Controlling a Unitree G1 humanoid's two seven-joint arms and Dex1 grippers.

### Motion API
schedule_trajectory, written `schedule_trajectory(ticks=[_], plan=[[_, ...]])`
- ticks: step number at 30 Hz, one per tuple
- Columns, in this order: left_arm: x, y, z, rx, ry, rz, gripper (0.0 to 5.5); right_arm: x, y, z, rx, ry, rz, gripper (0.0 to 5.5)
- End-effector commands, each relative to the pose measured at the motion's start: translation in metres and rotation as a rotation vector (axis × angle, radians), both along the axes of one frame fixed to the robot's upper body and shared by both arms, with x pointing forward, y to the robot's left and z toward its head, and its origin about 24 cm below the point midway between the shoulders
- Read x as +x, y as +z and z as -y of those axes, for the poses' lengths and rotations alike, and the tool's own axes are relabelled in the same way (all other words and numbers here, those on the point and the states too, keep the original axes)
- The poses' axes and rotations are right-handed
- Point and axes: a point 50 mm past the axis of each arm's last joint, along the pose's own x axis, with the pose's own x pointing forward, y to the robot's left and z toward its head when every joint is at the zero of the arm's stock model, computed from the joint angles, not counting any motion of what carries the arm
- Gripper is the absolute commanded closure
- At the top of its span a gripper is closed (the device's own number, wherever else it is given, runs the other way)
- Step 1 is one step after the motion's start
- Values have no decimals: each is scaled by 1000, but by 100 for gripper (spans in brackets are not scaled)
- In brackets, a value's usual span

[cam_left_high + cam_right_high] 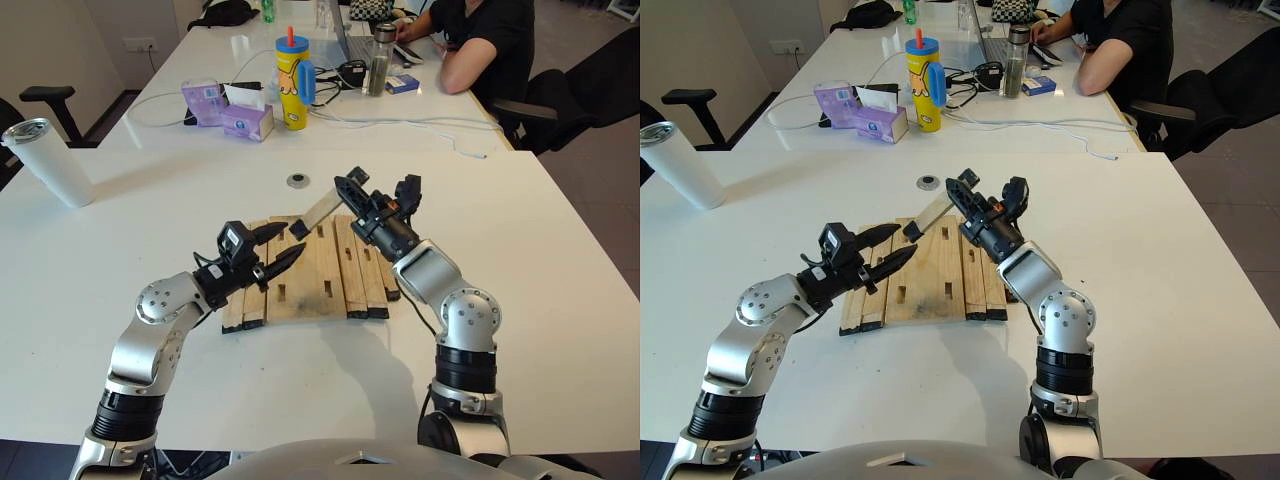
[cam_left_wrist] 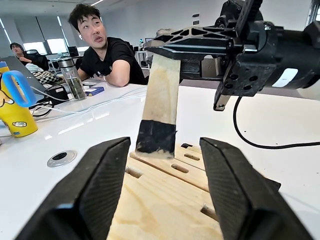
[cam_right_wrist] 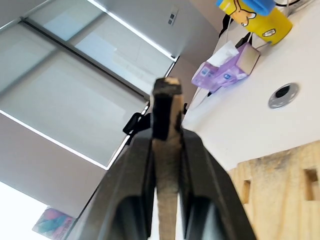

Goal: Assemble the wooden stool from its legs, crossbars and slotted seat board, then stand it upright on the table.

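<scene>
1. The slotted seat board (image 1: 320, 275) lies flat on the white bench (image 1: 560, 260), in front of both arms.
2. The right pincer (image 1: 348, 188) is above the far edge of the board and is clamped on a wooden crossbar (image 1: 320, 210) near its dark-capped upper end. The right wrist view shows both fingers (image 3: 137, 165) pressed against the wood.
3. The crossbar is tilted. Its other dark-capped end points down toward the board's far left corner. I cannot tell whether that end touches the board.
4. The left pincer (image 1: 294, 238) hovers over the left part of the board with its jaws spread apart and nothing between them.
5. In the left wrist view, the dark lower end of the crossbar sits just beyond the gap between the two left fingers (image 2: 85, 200), close to them but apart.
6. On the far side of the bench are a round grommet (image 1: 298, 181), purple tissue packs (image 1: 245, 122) and a yellow cup (image 1: 292, 85). A white tumbler (image 1: 45, 160) stands well off to the left.
</scene>
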Motion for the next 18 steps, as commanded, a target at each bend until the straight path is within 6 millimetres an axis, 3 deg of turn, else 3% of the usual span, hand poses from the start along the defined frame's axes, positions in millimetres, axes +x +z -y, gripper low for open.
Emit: schedule_trajectory(ticks=[1,4,10,18], plan=[[13,-3,-22,-15,165,-13,263,8,-6,24,-224,-203,37,508],[19,-3,-33,-59,274,-18,263,4,-22,34,-350,-291,18,508],[25,-6,-48,-94,442,-27,263,-12,-47,25,-488,-319,-6,508],[28,-9,-48,-99,471,-43,263,1,-59,36,-506,-454,-26,508]])
